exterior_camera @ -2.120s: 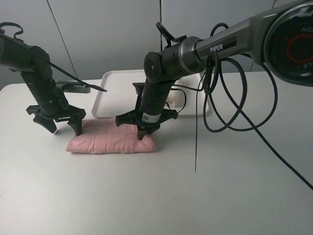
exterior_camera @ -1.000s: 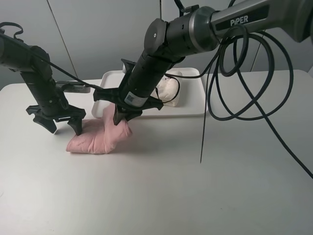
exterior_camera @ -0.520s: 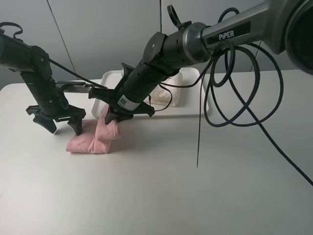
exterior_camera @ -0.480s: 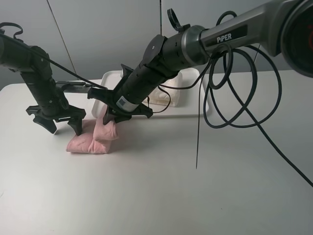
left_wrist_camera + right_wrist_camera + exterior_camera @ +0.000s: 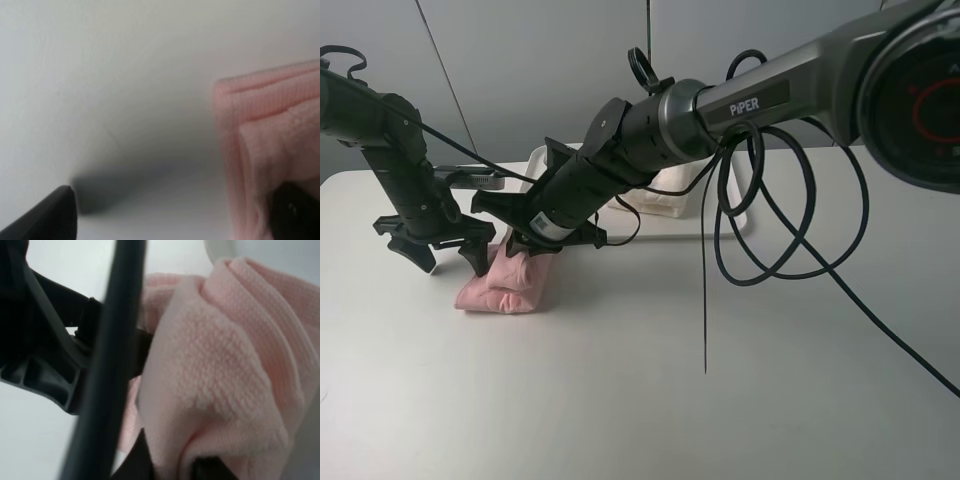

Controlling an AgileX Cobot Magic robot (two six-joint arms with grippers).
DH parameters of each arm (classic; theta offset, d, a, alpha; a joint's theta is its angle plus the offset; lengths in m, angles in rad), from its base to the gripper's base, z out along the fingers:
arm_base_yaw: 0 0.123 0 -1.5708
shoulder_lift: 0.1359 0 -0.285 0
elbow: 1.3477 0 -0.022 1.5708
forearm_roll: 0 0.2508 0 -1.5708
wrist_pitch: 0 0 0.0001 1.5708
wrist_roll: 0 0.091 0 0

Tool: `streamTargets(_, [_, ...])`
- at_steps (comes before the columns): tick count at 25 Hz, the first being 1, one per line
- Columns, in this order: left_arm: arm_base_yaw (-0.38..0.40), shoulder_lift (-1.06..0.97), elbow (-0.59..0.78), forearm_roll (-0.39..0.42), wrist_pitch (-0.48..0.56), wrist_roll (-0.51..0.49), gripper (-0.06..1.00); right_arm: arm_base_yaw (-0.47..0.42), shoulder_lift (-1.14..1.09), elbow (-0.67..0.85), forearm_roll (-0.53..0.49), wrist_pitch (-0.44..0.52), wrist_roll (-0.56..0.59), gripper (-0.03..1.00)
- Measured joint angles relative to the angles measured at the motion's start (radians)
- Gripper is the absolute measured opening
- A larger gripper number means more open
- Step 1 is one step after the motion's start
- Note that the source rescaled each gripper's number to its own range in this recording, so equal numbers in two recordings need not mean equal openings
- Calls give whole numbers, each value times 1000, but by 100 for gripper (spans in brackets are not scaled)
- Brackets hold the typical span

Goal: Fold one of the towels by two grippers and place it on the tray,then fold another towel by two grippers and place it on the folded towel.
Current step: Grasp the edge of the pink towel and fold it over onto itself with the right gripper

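Starting nearest the camera, the bare white table (image 5: 650,400) fills the foreground, with only a loop of black cable (image 5: 760,220) hanging over it. Beyond that, toward nine o'clock in the high view, lies the pink towel (image 5: 510,285), bunched into a short, thick wad with one end doubled over the other. It reads as light, limp terry cloth: it sags and creases wherever it is unsupported, so it will not keep a fold unless that fold is laid flat and pressed. The nap should give decent friction, so slipping looks unlikely, and nothing here is fragile. A sound hold would be at the two free corners of one edge, pinching all the layers together.

The right gripper (image 5: 535,243) reaches across the middle and is clenched on the lifted end of the pink towel, the cloth draped thick over its fingers in its wrist view. The left gripper (image 5: 445,250) sits at the nine o'clock end of the wad with jaws spread wide, grasping nothing; one finger (image 5: 292,210) rests against the cloth.

Farther back, at twelve o'clock, the tray (image 5: 542,160) is mostly hidden behind the right arm, with the cream towel (image 5: 665,200) lying folded on it.
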Motion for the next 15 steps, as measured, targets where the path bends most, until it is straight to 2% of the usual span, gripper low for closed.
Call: streamTargets(15, [0,-21,6,-8,13,22,99,5,36,0,72,-35,-7,9])
